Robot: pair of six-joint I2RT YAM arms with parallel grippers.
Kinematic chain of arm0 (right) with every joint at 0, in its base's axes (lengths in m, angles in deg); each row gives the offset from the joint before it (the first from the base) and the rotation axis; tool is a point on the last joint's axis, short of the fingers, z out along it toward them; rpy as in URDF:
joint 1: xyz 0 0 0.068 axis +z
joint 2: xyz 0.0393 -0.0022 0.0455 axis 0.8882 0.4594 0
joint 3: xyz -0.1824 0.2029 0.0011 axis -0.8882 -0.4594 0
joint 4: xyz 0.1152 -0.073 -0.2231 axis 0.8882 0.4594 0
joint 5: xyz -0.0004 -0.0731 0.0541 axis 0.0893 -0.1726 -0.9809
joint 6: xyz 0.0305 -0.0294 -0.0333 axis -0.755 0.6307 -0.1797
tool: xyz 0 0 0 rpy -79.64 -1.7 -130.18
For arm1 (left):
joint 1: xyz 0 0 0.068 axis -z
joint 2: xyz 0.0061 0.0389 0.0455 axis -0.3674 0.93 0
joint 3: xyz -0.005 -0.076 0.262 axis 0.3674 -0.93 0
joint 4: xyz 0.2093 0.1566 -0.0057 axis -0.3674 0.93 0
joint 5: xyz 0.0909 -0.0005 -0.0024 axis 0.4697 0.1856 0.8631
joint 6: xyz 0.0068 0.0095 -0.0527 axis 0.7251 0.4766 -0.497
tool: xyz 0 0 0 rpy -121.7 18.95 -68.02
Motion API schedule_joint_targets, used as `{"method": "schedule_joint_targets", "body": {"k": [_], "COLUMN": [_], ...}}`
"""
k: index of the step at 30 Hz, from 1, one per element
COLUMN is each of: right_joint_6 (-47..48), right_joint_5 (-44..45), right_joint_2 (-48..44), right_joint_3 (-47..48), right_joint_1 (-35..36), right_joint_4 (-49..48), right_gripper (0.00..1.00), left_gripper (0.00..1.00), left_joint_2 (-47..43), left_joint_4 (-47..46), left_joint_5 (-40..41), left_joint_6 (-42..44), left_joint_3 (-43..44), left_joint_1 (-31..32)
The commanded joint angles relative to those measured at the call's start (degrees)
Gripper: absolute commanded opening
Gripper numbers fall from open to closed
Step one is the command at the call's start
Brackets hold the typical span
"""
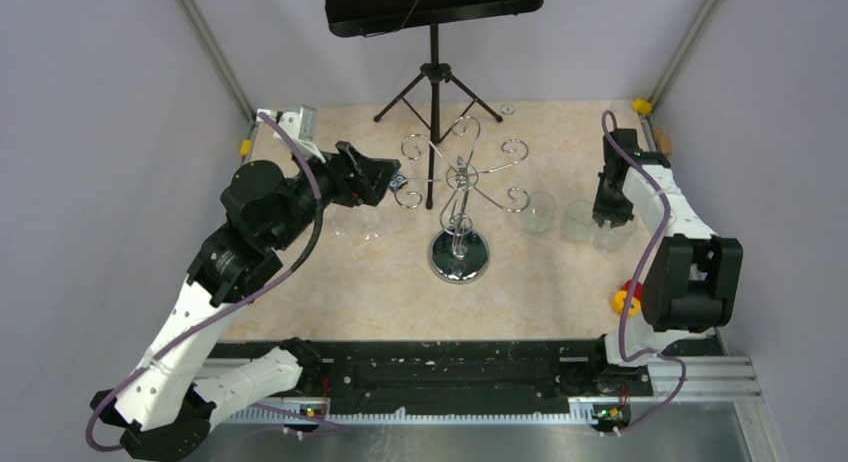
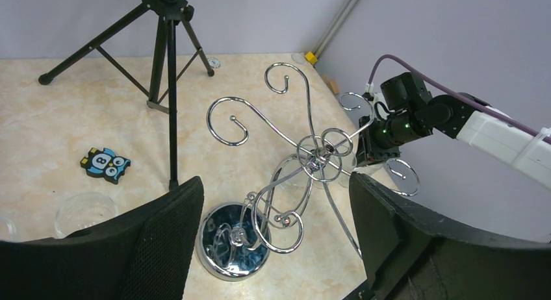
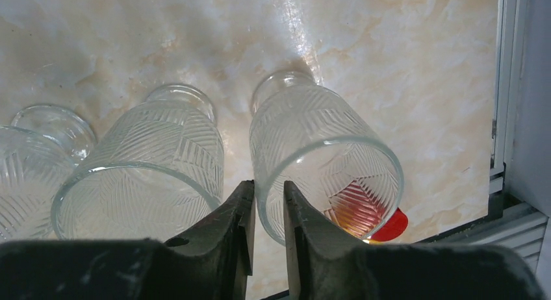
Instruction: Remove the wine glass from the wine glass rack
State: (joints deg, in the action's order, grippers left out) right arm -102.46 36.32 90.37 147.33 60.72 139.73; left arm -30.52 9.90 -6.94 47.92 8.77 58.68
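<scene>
Your right gripper [image 3: 266,195] has its fingers [image 3: 235,215] slightly parted around the near wall of the wine glass [image 3: 318,137]. That glass stands on the worktop [image 3: 390,60] at 3 o'clock from the wine glass rack [image 1: 460,172], well apart, so I judge release is under way: finish parting the fingers, then rise straight. A neighbouring glass [image 3: 162,150] stands just beside at 9 o'clock. Both look empty. Your left gripper [image 2: 273,183] has its fingers spread wide.

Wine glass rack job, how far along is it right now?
Nearly done, it seems. Done: the wine glass rack has bare hooks, and two glasses stand on the table. In hand: the right hand's fingers are parting around the wall of a third glass, apparently set down beside them. Left: finish releasing it. The left hand is open, empty.
</scene>
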Motion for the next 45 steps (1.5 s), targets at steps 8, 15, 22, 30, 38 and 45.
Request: {"method": "schedule_joint_targets", "body": {"k": [8,15,22,30,38,45], "right_joint_6": [0.2,0.6,2.0,0.7,-2.9,-5.6], "right_joint_5": [2.5,1.3,-5.0,-10.6,-2.9,5.5], "right_joint_2": [-3.6,-12.7,-25.3,-44.4,-62.1,-72.5], "right_joint_3": [3.7,9.0,10.2,4.1,-0.6,-4.2], "right_joint_1": [-0.4,-0.4,-0.4,-0.3,-0.3,-0.1], "right_joint_4": [-0.5,0.3,-3.3,-12.9,-17.1,-20.6], "right_gripper": [0.33,0.38,0.41,0.70,0.73,0.71], "left_gripper": [0.86,0.93,0.96,0.97,0.98,0.99], "left_joint_2": [-0.6,-3.2,-9.1,-15.6,-24.1,-28.5], "left_joint_4": [2.9,9.4,17.2,24.8,27.0,25.7], "left_joint_5": [5.4,16.6,26.3,36.8,38.8,40.1], "left_joint_6": [-0.8,0.6,6.0,4.8,1.5,2.1], "left_joint_3": [2.3,3.4,1.7,-1.7,-6.2,-6.6], "left_joint_1": [0.0,0.0,0.0,0.0,0.0,0.0]}}
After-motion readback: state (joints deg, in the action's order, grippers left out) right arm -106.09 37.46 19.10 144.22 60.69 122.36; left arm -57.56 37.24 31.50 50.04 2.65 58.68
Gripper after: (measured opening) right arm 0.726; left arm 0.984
